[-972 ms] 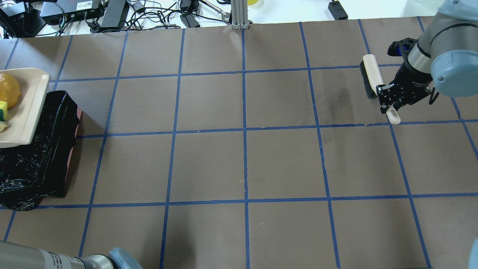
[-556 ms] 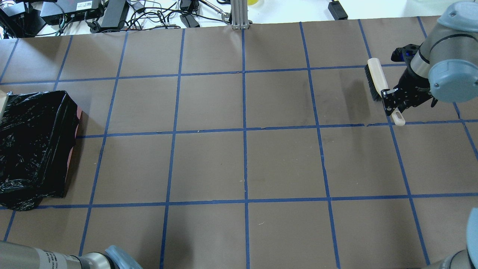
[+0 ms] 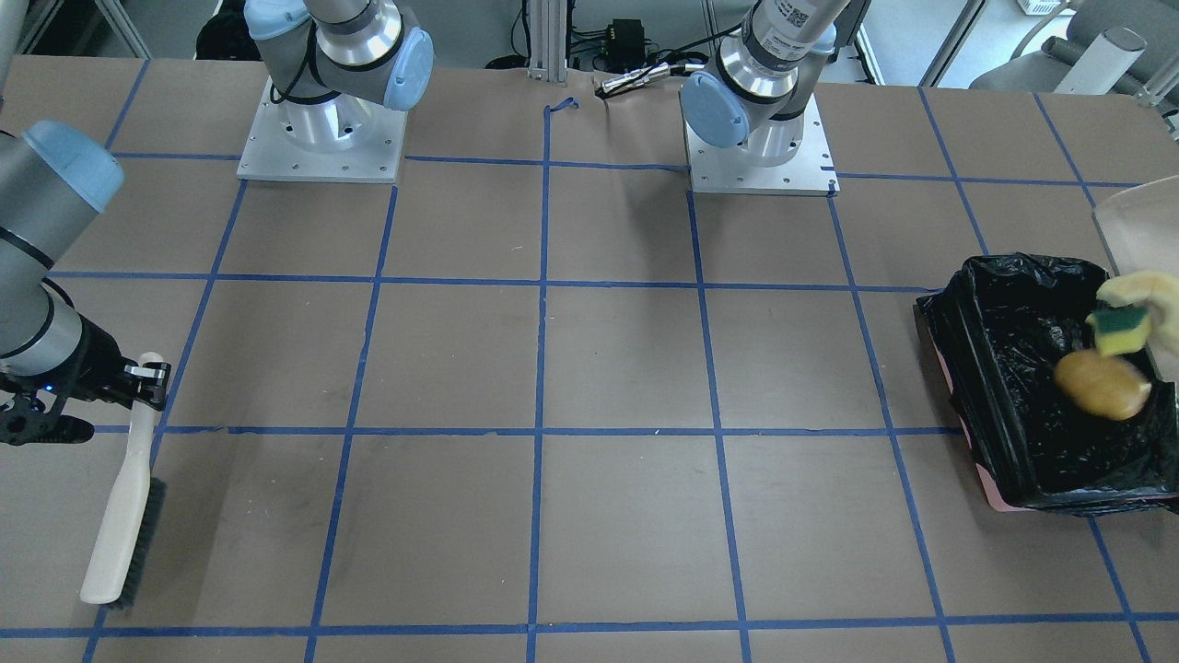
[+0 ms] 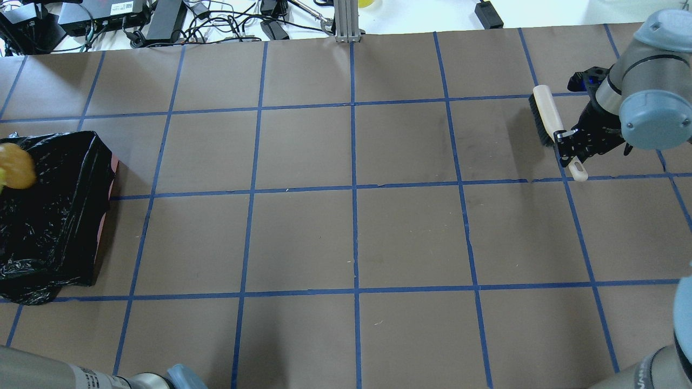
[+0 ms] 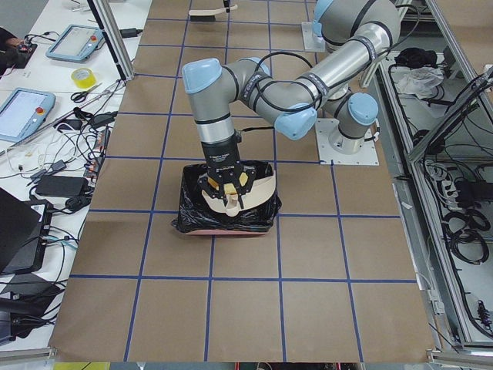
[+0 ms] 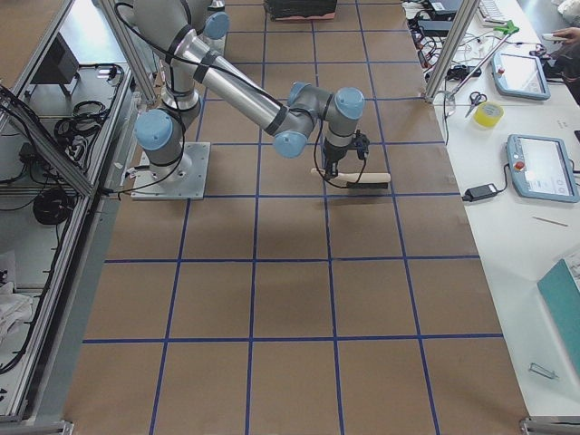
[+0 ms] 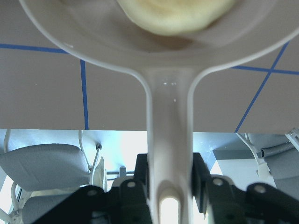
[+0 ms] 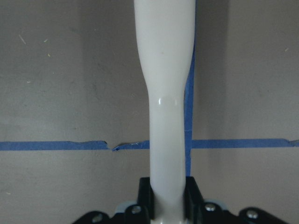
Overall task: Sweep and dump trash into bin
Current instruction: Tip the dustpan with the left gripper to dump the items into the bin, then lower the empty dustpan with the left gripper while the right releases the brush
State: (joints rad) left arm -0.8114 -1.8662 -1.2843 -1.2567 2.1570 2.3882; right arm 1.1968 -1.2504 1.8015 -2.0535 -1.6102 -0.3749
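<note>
The black-lined bin (image 3: pixel 1013 387) stands at the table's left end and also shows in the overhead view (image 4: pixel 54 216). The yellow-brown lump (image 3: pixel 1103 385) is blurred over its opening and shows in the overhead view (image 4: pixel 15 166) too. The yellow-and-green sponge (image 3: pixel 1119 331) and the pale cream piece (image 3: pixel 1140 291) are just above the lump. My left gripper (image 7: pixel 169 184) is shut on the beige dustpan's handle (image 7: pixel 169 130) and holds the pan (image 5: pixel 231 193) tilted over the bin. My right gripper (image 4: pixel 573 147) is shut on the beige brush (image 4: pixel 547 114), which lies low over the table at the far right.
A corner of the dustpan (image 3: pixel 1138 226) shows beyond the bin. Cables and power boxes (image 4: pixel 162 21) lie past the table's far edge. A metal post (image 4: pixel 346 21) stands at the far edge's middle. Both arm bases (image 3: pixel 322 138) are bolted to the table.
The dustpan has left the overhead view to the left. The lump now shows over the bin's black bag. My right gripper has moved the brush slightly right.
</note>
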